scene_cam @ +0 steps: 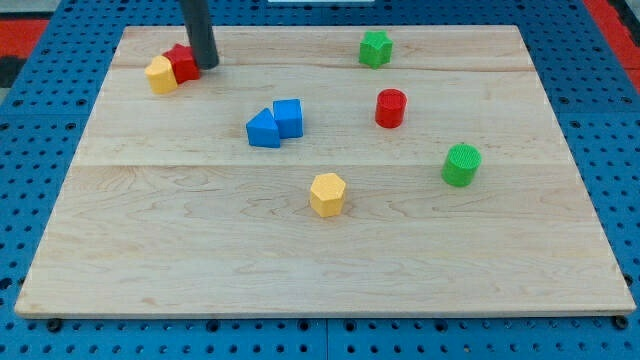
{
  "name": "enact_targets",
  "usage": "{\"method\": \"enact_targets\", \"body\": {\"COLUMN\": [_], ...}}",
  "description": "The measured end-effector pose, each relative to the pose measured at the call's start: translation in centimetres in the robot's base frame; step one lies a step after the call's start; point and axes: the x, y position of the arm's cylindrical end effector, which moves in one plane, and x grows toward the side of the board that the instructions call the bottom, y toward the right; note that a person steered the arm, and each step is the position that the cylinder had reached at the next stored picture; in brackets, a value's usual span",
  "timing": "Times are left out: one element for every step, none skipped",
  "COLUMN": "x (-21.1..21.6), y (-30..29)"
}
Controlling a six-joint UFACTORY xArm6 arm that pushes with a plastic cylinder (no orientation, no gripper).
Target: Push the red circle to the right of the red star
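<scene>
While my tip (206, 64) rests bare against the red star (182, 62), at its 3 o'clock, pinching nothing, the red circle (390, 108) sits well apart toward 4 o'clock; the push looks unstarted.

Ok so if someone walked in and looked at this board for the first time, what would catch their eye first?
Probably my tip, the dark rod coming down at the view's top left, right beside the red star, which touches a yellow block. Next, the two blue blocks pressed together near the middle. The red circle stands alone further to the view's right, between a green star above it and a green cylinder below.
</scene>
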Motion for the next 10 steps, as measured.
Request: {"method": "enact_targets", "body": {"x": [-0.7,-1.0,-0.4,2.4,5.5,6.1,7.9,11.4,8.7,6.2], "y": [-4.2,-3.2,6.1,15.3,22.2,30.1,33.5,31.6,26.9,22.9]}}
